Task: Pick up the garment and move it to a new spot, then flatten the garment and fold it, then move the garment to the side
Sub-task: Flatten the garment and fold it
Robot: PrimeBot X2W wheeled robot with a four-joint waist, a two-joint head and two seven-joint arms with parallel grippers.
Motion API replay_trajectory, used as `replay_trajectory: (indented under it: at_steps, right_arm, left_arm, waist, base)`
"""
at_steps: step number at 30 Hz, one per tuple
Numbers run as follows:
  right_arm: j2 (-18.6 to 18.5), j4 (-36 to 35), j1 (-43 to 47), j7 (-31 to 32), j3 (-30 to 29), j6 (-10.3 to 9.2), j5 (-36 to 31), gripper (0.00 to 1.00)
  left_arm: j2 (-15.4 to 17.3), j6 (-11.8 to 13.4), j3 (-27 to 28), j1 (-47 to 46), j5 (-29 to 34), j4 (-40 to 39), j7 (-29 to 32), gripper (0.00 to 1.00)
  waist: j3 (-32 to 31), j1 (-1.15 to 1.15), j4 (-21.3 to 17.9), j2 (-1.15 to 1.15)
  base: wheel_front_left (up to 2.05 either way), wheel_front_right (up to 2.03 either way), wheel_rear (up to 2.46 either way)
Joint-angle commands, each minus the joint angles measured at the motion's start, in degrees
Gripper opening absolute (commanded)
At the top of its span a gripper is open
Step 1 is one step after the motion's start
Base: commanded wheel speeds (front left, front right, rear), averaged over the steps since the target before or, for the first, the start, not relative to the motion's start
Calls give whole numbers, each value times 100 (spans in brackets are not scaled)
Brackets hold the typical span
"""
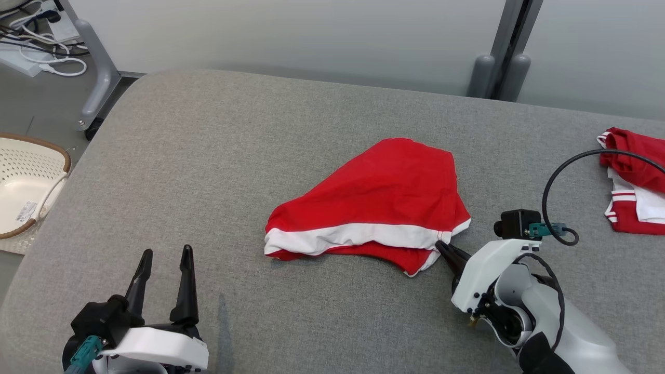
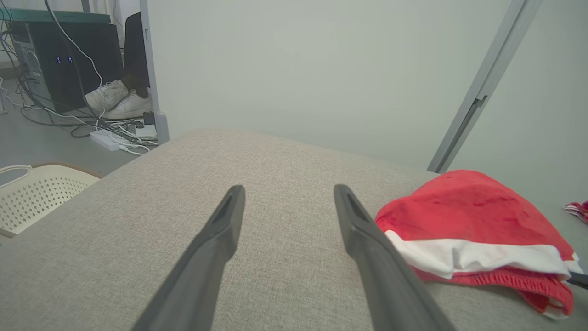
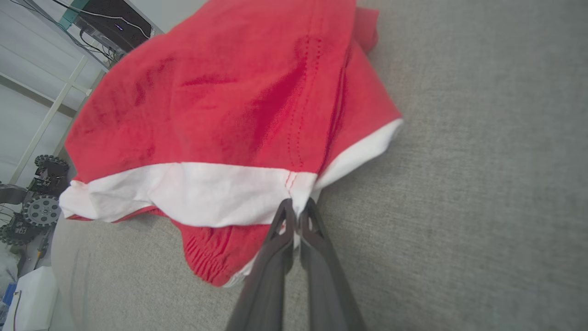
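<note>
My right fingers [image 3: 275, 253] are clenched on the garment [image 1: 384, 192]. They pinch the lower edge of its white band [image 3: 206, 193] right at the red stitched seam (only a small fold of cloth sits between the tips). The rest of the garment spreads away beyond those tips as a loose red heap on the grey worktop [image 1: 218, 156]. In the right wrist view a gathered red hem pokes out from under the band, just left of the pinch.

My left fingers [image 1: 185, 280] are released, spread wide with nothing between them, above bare worktop. From them the garment lies ahead and off to the right, clear of both tips, with its banded end nearest.

Farther right of my right fingers, near the worktop's edge, a second red-and-white cloth [image 1: 631, 156] lies folded (well apart from the one I grip). Off to the left of my left fingers, past the worktop's rounded corner, a cream perforated basket [image 1: 31, 161] sits on the floor.
</note>
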Motion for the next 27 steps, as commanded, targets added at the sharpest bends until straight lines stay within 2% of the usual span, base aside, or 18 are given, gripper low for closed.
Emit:
replay_trajectory:
  at_steps: [1, 12, 18, 27]
  right_arm:
    - [-26, 18, -65, -44, 28, 4, 45, 0]
    - [-168, -251, -87, -578, 209, 4, 327, 0]
    - [-531, -646, 209, -886, 109, 4, 577, 0]
    - [-907, -970, 695, -838, 50, 4, 665, 0]
  left_arm:
    - [16, 19, 19, -92, 18, -16, -25, 100]
    - [17, 22, 21, 19, 46, 37, -25, 100]
    - [16, -20, -28, 110, 48, 132, -25, 100]
    - [19, -44, -79, 170, 68, 225, -25, 100]
  waist:
    - [1, 0, -5, 0]
    - [-146, 0, -170, 0]
    - [-313, 0, -381, 0]
    - [-437, 0, -711, 0]
  base:
    - [0, 0, 0]
    - [0, 0, 0]
    - [0, 0, 0]
    - [0, 0, 0]
